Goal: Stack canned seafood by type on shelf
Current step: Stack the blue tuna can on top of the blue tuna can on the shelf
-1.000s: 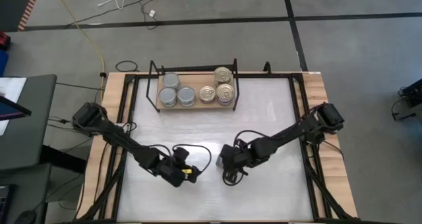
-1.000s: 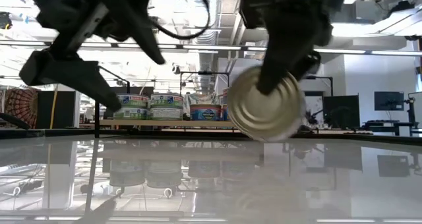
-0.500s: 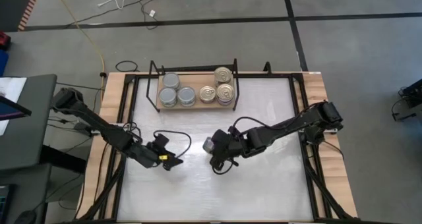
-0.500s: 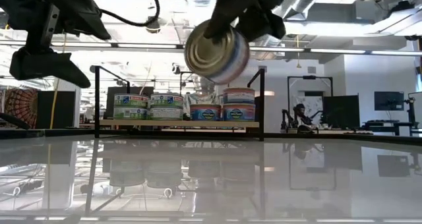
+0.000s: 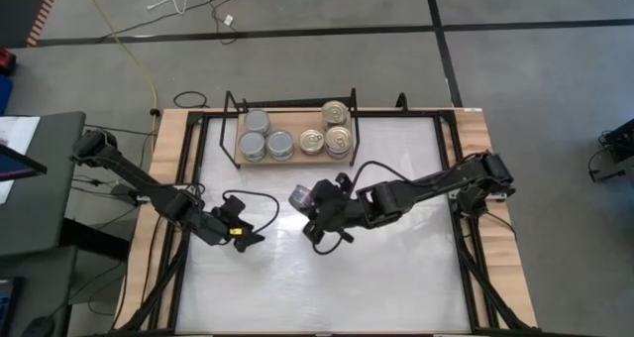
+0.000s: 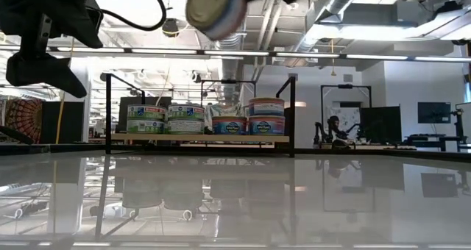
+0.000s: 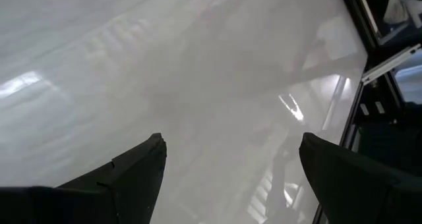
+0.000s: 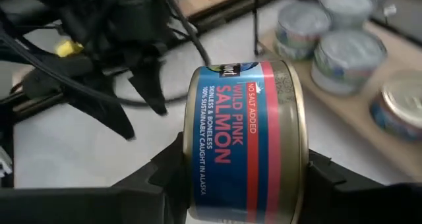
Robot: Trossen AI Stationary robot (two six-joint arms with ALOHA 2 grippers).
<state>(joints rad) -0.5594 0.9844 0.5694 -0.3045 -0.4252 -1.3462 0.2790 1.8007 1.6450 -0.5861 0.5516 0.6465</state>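
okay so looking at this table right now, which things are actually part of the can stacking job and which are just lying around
Part of the job:
- salmon can held in the right gripper
- cans on the shelf
- shelf
- left gripper, jaws open, empty

Just lying about:
- yellow cable on the floor
- monitors in the room behind

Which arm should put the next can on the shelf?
Right. The right gripper already holds a salmon can in the air, just short of the shelf. The left gripper is open and empty, farther from the shelf.
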